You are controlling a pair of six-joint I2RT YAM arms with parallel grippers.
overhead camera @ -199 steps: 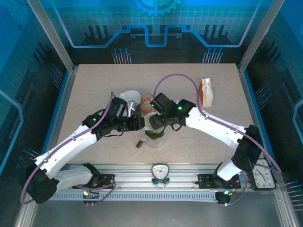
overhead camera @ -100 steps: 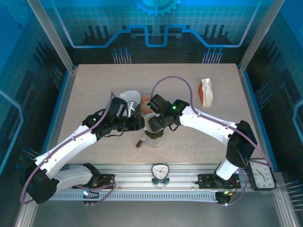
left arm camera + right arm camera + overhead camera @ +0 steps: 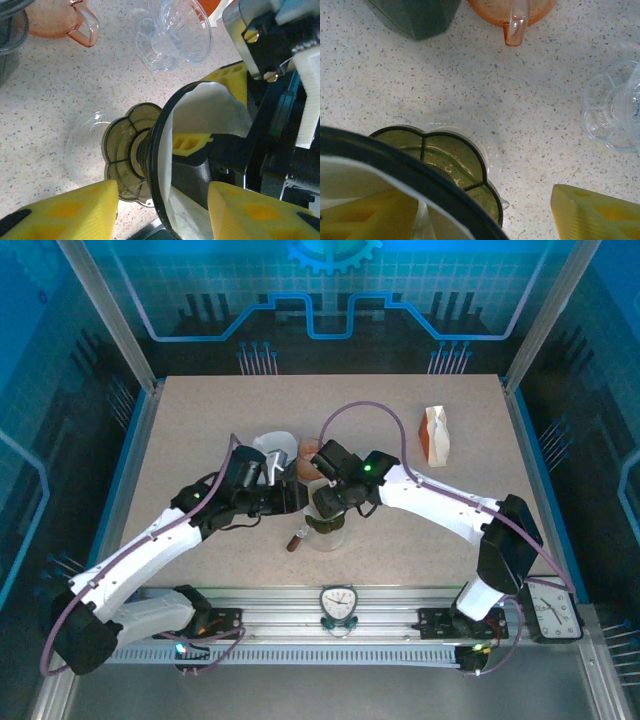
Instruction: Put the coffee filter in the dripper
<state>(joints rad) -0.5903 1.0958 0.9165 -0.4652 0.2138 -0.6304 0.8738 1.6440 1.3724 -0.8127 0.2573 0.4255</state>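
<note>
The dark olive dripper (image 3: 326,523) stands on a clear glass server (image 3: 82,145) at the table's middle front. Its black rim (image 3: 159,165) rings the white coffee filter (image 3: 212,112), which lies against the inside wall. My right gripper (image 3: 328,502) is open; one yellow finger (image 3: 365,217) is down inside the filter and the other (image 3: 595,215) hangs outside the dripper. My left gripper (image 3: 162,215) is open too. Its yellow pads (image 3: 70,210) straddle the rim from the left, with a gap on each side.
Just behind the dripper are an orange cup (image 3: 512,10), a clear glass dripper (image 3: 175,35) and a dark grey vessel (image 3: 415,15). A brown paper bag (image 3: 437,433) stands at the back right. A small brown item (image 3: 297,539) lies left of the server.
My right gripper moved down into the dripper, then held still. My left gripper's jaws have spread wider around the rim.
</note>
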